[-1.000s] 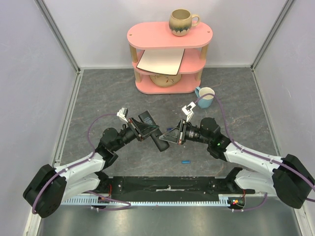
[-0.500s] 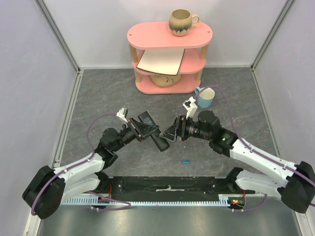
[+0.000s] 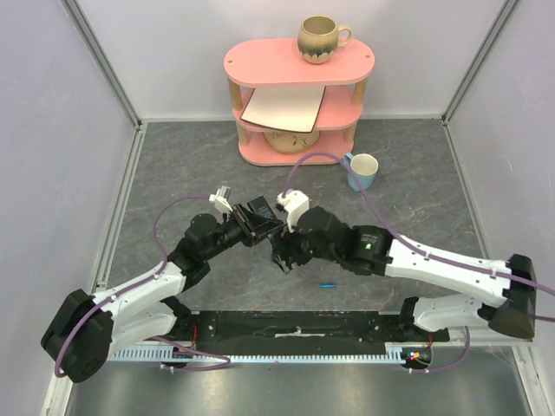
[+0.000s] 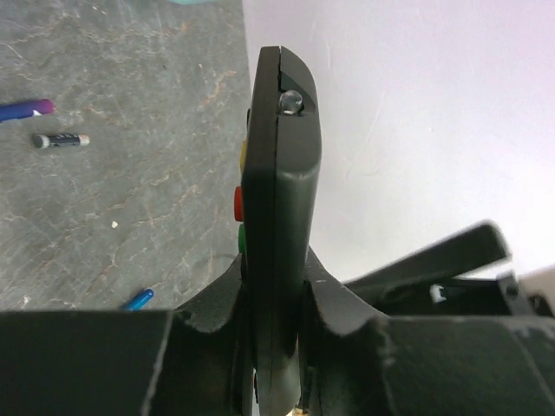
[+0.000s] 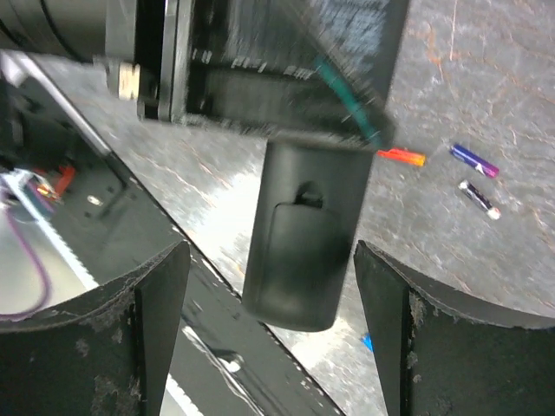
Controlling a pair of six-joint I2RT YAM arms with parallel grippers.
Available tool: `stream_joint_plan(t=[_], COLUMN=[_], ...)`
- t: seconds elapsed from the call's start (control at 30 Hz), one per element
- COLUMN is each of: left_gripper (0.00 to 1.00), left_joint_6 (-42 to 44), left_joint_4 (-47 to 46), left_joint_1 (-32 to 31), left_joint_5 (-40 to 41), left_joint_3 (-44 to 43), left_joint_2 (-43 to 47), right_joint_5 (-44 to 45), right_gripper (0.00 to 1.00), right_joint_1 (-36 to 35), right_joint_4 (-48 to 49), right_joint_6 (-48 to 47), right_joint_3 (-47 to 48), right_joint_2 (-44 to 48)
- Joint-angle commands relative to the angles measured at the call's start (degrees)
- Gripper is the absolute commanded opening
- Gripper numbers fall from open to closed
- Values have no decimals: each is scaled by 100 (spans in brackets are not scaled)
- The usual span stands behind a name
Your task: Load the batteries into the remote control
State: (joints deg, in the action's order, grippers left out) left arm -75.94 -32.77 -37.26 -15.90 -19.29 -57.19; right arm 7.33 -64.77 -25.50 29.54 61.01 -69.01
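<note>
While the left claw (image 4: 276, 305) clamps the slim black remote control (image 4: 277, 173) above the middle of the grey worktop (image 3: 173, 165), the right claw (image 5: 270, 322) gapes open before its shut battery cover (image 5: 299, 251), small coloured batteries (image 5: 474, 160) lying loose, seemingly none loaded.

Overhead camera looks down; both close wrist cameras share the remote control (image 4: 277, 217).

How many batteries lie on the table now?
4. A blue battery lies alone on the table, nearer the robot. A red-orange one, a purple one and a dark one lie close together past the remote control in the right wrist view. Others may be hidden.
</note>
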Motion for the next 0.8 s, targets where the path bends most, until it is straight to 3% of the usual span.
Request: stream_joint_plan(t=[0.0, 0.27, 0.5, 0.67, 0.77], left_gripper=[2, 2, 2, 2, 2], left_joint_6=[405, 229, 123, 36, 36], left_joint_4=[744, 1641, 2872, 2935, 2873], left_joint_1=[-19, -36, -54, -63, -71], left_joint_5=[228, 473, 676, 509, 457], left_joint_3=[-540, -839, -1331, -1420, -1394], left_joint_2=[-64, -73, -126, -214, -223], right_joint_5=[1524, 3308, 4135, 4241, 4390], right_gripper=[84, 78, 52, 44, 16], right_joint_1=[-562, -1230, -1345, -1345, -1345], right_joint_4=[-658, -1361, -1704, -1740, -1748], right_joint_6=[-308, -273, -194, -212, -168], right_joint_3=[533, 1175, 1413, 1475, 1405], right_joint_2=[-445, -1386, -1957, -2169, -2160])
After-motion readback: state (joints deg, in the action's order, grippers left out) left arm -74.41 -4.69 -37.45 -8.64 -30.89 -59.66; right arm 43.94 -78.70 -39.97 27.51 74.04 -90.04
